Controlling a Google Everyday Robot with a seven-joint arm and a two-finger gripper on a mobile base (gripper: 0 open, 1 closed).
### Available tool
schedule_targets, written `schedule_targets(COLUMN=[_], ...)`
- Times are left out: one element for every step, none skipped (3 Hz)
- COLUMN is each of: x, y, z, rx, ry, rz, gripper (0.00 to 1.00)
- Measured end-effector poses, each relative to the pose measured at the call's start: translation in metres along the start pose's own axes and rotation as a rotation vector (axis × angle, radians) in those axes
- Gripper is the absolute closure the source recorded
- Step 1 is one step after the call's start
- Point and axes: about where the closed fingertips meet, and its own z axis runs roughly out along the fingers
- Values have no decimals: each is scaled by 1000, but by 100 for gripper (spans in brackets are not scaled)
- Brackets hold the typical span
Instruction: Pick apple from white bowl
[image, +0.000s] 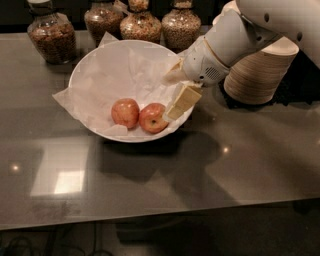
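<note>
The white bowl (100, 65), wide and lined with crinkled white paper, stands on the grey table. Two apples lie at its bottom front. The deeper red apple (153, 118) is on the right. A paler pinkish-orange apple (125, 112) touches it on the left. My gripper (170, 97) is over the bowl's right rim, just right of the red apple and slightly above it. It is open and empty. One cream finger (183, 101) points down at the apple's right side; the other finger (173, 74) is higher, over the paper.
A stack of small tan-and-white paper bowls (261, 70) stands right of the white bowl, behind my arm. Several glass jars of grains (52, 35) line the table's back edge. The table's front edge runs along the bottom.
</note>
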Motion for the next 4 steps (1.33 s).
schedule_targets(x=[2,5,8,11], y=[-1,-1,-2,-2], z=[22,41,53,60], rx=[-50,-94,-117,-135], ry=[9,12,11,10], rz=[-1,-2,4,14], gripper=[30,32,33,39])
